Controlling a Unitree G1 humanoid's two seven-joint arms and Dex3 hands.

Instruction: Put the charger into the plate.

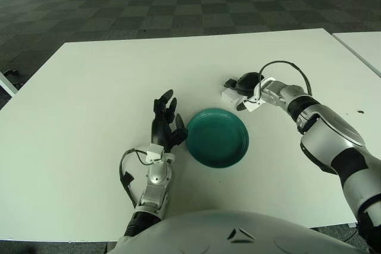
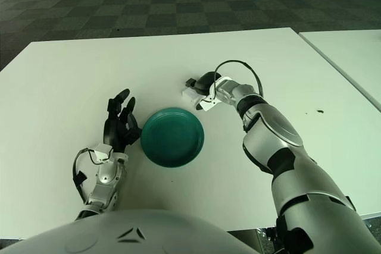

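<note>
1. Charger, small white plastic block [image 1: 231,94]: I see it on the white table [image 1: 89,99], just beyond the round teal plate [image 1: 216,137]; long axis unclear.
2. Right hand [image 1: 249,85]: closing on charger.
3. Left hand [image 1: 165,122]: fingers spread, beside plate's left rim.

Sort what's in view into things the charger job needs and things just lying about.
Needed: small white block charger; round teal plate; right hand, over the charger, grasp unclear.

Lying about: left hand, open beside the plate's left; white table; second white table.

Bare table [image 1: 89,99] on the near side of plate [image 1: 216,137]
</note>
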